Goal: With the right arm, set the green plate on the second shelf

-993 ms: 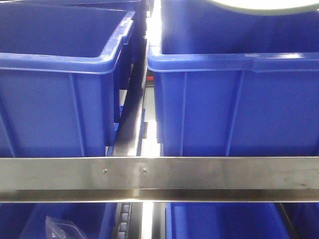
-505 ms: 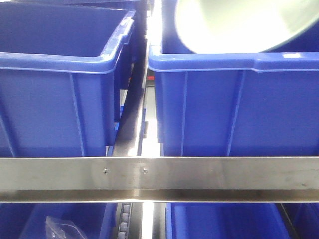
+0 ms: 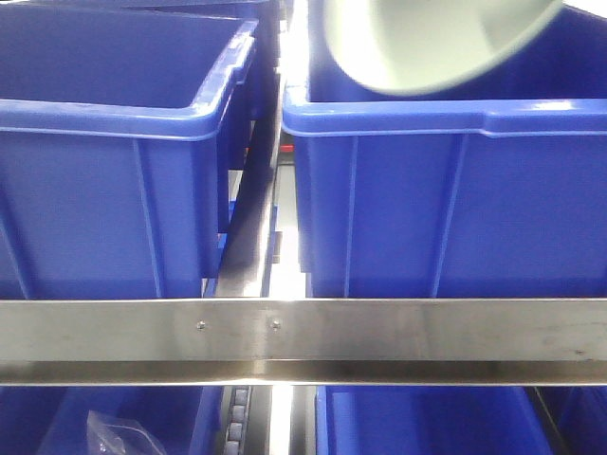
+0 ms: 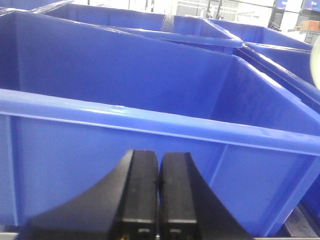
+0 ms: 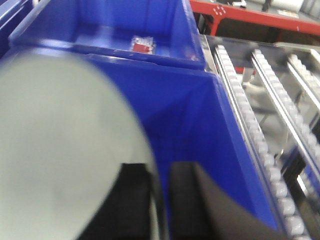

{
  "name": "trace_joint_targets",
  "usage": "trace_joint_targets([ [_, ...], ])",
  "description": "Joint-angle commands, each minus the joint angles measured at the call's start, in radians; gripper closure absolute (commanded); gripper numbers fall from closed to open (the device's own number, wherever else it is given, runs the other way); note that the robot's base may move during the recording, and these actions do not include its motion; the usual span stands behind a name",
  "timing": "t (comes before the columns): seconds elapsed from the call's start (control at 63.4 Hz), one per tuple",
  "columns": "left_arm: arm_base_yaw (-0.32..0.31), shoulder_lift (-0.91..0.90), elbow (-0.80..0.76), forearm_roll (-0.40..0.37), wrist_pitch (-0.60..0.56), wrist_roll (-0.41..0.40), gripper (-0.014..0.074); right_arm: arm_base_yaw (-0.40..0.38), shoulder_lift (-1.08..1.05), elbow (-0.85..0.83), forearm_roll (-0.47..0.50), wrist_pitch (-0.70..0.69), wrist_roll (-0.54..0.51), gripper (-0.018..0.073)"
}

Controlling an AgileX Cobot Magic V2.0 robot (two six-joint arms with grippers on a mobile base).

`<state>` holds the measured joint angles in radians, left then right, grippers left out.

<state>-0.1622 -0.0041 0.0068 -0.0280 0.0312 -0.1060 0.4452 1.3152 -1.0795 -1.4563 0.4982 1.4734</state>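
Gripping the green plate (image 5: 65, 150) by its rim, the right gripper (image 5: 159, 210) has its two black fingers closed on either side of the plate's edge, plate held on edge and blurred. Front view shows the same plate (image 3: 427, 43) tilted, hanging above the open top of the right blue bin (image 3: 446, 190), nearer that bin's left wall; top of plate is cut off by the frame, so the gripper is not seen there. Right wrist view: plate sits over the bin interior (image 5: 200, 125), roller conveyor track (image 5: 260, 145) to the right of the bin, another blue bin (image 5: 125, 30) beyond holding a small red packet (image 5: 142, 45). Left gripper (image 4: 158, 200) fingers pressed together, nothing between them, facing the front wall of the left blue bin (image 4: 150, 150). Steel shelf rail (image 3: 303, 339) runs across below both bins; clear plastic bag (image 3: 119, 434) on the lower level, bottom-left.
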Motion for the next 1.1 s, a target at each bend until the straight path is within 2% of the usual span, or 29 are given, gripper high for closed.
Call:
trace_joint_targets([
  [0.0,-0.003,-0.018,0.041,-0.008,-0.089,-0.003,0.0466,-0.028,-0.028,-0.040,-0.047,0.008,0.045,0.0167],
  [0.047,-0.003,-0.018,0.041,-0.008,-0.089,-0.003,0.0466,-0.032,-0.028,-0.040,-0.047,0.008,0.047,0.0134],
  [0.158,-0.003,-0.018,0.041,-0.008,-0.089,-0.003,0.0466,-0.035,-0.028,-0.040,-0.047,0.006,0.047,0.0148],
  [0.331,-0.003,-0.018,0.041,-0.008,-0.089,-0.003,0.0466,-0.035,-0.029,-0.040,-0.046,-0.025,0.047,0.0238],
  [0.41,-0.003,-0.018,0.041,-0.008,-0.089,-0.003,0.0466,-0.035,-0.037,-0.039,-0.046,-0.066,0.047,0.0323],
  [0.536,-0.003,-0.018,0.041,-0.008,-0.089,-0.003,0.0466,-0.034,-0.066,-0.035,-0.033,-0.167,0.046,0.0525],
  [0.583,-0.003,-0.018,0.041,-0.008,-0.089,-0.003,0.0466,-0.034,-0.083,-0.031,-0.019,-0.207,0.046,0.0498],
  [0.741,-0.003,-0.018,0.041,-0.008,-0.089,-0.003,0.0466,-0.034,-0.175,0.039,-0.016,-0.336,0.046,0.0503],
  [0.804,-0.003,-0.018,0.041,-0.008,-0.089,-0.003,0.0466,-0.034,-0.224,0.100,-0.015,-0.344,0.046,0.0503],
  [1.009,-0.003,-0.018,0.041,-0.008,-0.089,-0.003,0.0466,-0.034,-0.414,0.263,0.003,-0.223,0.052,0.0503],
  [1.057,-0.003,-0.018,0.041,-0.008,-0.089,-0.003,0.0466,-0.034,-0.459,0.285,0.064,-0.176,0.088,0.0503],
  [1.088,-0.003,-0.018,0.041,-0.008,-0.089,-0.003,0.0466,-0.034,-0.489,0.297,0.145,-0.140,0.144,0.0503],
])
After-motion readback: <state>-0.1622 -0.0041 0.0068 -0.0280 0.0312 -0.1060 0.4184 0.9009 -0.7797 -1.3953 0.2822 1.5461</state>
